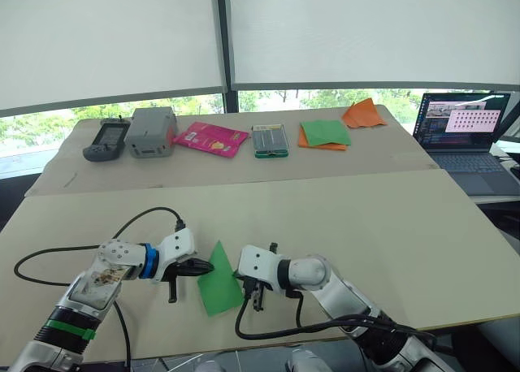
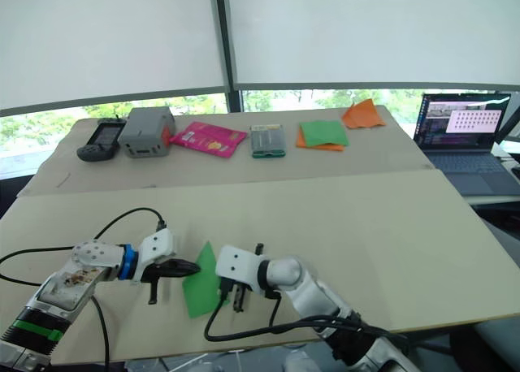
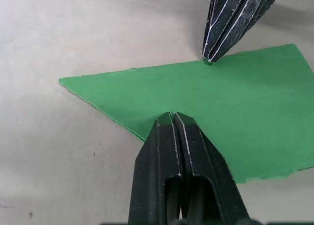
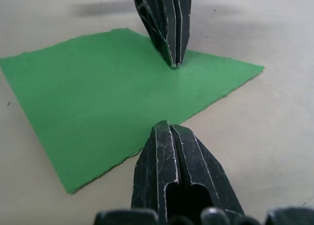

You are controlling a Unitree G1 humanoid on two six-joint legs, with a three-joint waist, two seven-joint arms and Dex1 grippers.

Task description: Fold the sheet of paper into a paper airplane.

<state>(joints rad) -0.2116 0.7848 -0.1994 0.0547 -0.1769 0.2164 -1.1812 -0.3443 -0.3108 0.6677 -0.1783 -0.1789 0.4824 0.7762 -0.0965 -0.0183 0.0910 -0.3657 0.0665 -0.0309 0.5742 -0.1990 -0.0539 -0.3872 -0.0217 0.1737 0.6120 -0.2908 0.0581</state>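
The sheet of paper (image 1: 219, 280) lies flat on the near edge of a plain beige worktop (image 1: 390, 234). The left gripper (image 3: 172, 118) and the right gripper (image 4: 166, 126), each with fingers pressed together, touch its opposite edges with their tips. On a second worktop (image 1: 390, 149) beyond sit a grey box (image 1: 151, 131), a pink packet (image 1: 210, 138), stacked green and orange sheets (image 1: 324, 134) and a laptop (image 1: 463, 136), below windows with lowered white blinds (image 1: 357, 31).

Sheet of paper (image 1: 219, 280) on table (image 1: 390, 226) — between left gripper (image 1: 208, 266) and right gripper (image 1: 240, 276).
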